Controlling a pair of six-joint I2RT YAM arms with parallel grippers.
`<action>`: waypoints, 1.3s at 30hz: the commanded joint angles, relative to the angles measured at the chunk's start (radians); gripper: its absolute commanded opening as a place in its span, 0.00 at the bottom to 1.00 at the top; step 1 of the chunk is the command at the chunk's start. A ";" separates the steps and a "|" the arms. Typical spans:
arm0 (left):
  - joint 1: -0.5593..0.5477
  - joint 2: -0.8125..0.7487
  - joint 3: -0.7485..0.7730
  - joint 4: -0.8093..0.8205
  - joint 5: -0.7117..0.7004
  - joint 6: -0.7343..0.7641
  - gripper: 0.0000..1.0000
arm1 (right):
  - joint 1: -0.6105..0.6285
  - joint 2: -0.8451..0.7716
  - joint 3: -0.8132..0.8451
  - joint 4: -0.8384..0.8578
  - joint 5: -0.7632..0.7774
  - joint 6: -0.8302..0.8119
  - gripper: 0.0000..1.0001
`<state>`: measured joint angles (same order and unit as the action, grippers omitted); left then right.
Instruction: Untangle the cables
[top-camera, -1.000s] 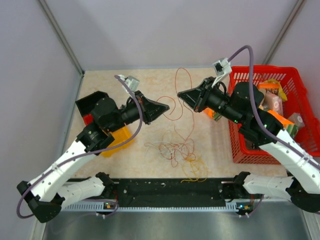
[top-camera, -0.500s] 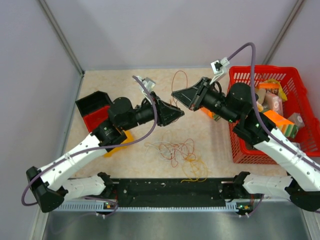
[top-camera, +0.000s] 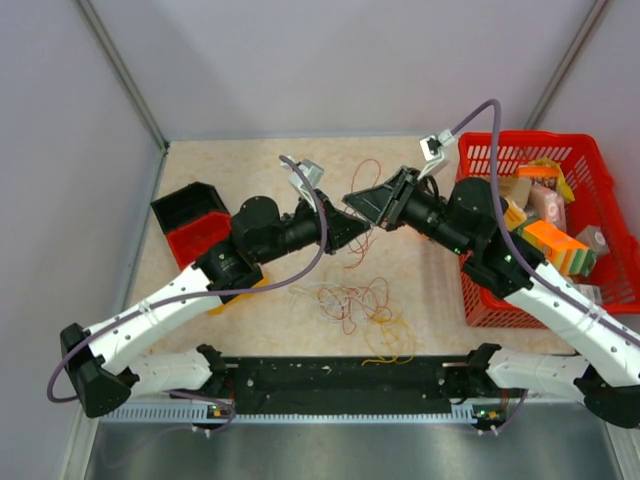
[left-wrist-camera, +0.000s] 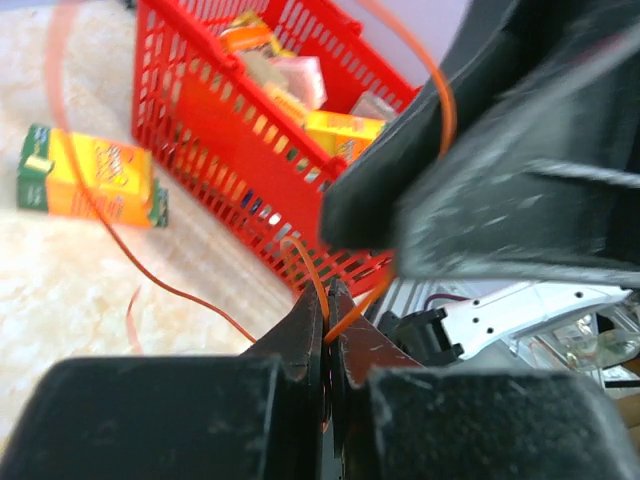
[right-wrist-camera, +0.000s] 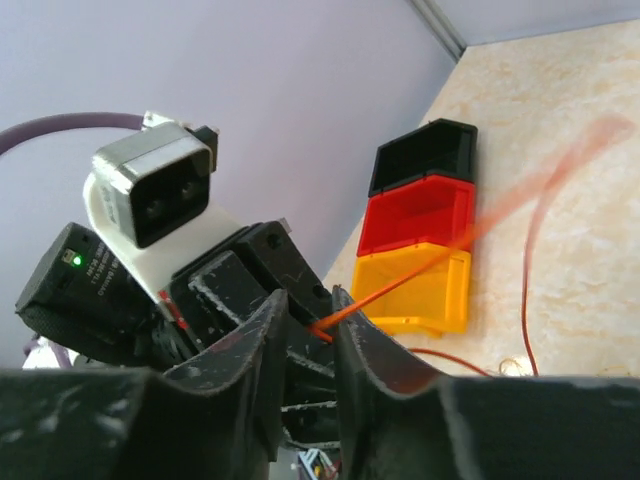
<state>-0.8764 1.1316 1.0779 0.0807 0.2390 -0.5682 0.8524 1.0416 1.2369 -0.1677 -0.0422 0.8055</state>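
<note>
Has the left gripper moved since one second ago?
Yes. The left gripper, shut on an orange cable, has shifted right, closer to the red basket.

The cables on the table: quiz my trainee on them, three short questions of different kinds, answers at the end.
1. True or false: the left gripper is shut on an orange cable.
2. Where does the loose tangle lie? A: in the red basket. B: on the table. C: in the black bin.
3. Fill in: the three bins are black, red and ____.
Key: 1 true; 2 B; 3 yellow.
</note>
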 joint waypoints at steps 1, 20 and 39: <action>0.005 -0.058 0.043 -0.198 -0.113 0.025 0.00 | -0.009 -0.069 0.012 -0.080 0.071 -0.147 0.40; 0.652 -0.115 0.163 -0.903 -0.279 -0.079 0.00 | -0.009 -0.313 -0.281 -0.225 0.073 -0.296 0.84; 0.775 -0.184 -0.061 -1.058 -0.575 -0.446 0.00 | -0.007 -0.365 -0.347 -0.185 0.070 -0.276 0.84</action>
<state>-0.1085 0.9974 1.0252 -0.9188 -0.2565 -0.8974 0.8486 0.6643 0.9012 -0.4026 0.0269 0.5243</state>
